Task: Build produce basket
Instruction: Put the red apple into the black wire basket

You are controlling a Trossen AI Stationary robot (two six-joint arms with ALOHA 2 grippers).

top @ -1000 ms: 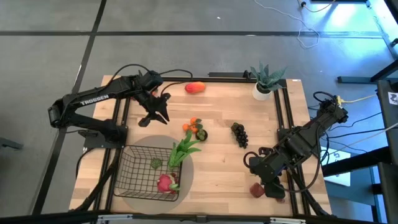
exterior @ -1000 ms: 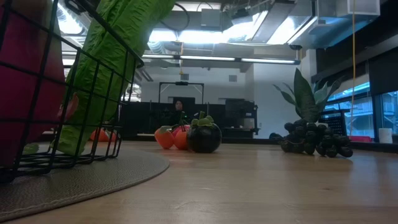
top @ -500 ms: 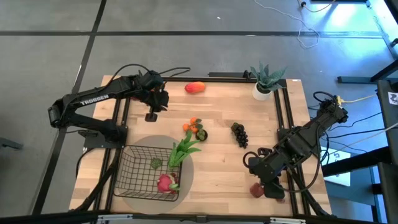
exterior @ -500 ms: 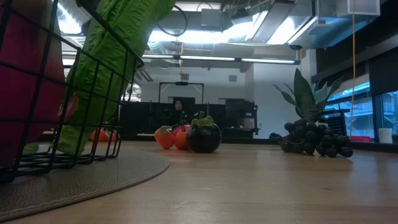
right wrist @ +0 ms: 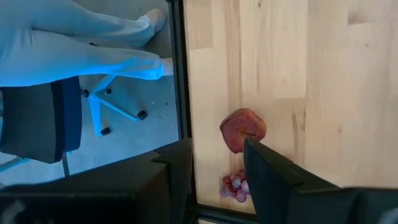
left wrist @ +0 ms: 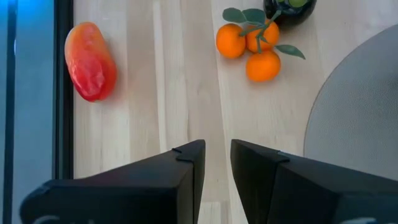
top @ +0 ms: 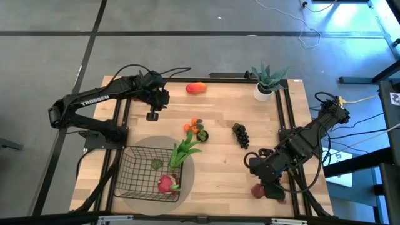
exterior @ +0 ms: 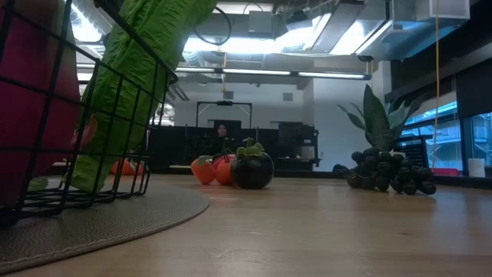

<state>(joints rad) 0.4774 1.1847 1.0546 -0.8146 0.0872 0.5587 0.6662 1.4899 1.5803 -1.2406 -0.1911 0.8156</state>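
The black wire basket (top: 140,174) stands on a round grey mat (top: 185,187) near the table's near left. It holds a pink dragon fruit (top: 165,183), and a green leafy stalk (top: 183,152) leans over its right rim. Small oranges (top: 194,127), a dark grape bunch (top: 241,135) and a red-orange mango (top: 196,88) lie on the wood. My left gripper (left wrist: 216,155) hangs over the far left, open by a narrow gap, holding nothing. My right gripper (right wrist: 214,165) hangs open above a red-purple grape bunch (right wrist: 242,129) at the near right.
A spiky green plant in a white pot (top: 267,81) stands at the far right corner. A dark round fruit (exterior: 252,169) sits beside the oranges (exterior: 213,169). Bare wood lies between the basket and the dark grapes (exterior: 384,175). A person's legs and a chair (right wrist: 43,118) show beyond the table's near edge.
My left gripper has swung about its wrist over the table's far left, from slanting toward the near right to pointing more steeply down, and has then held still. Nothing on the table has moved.
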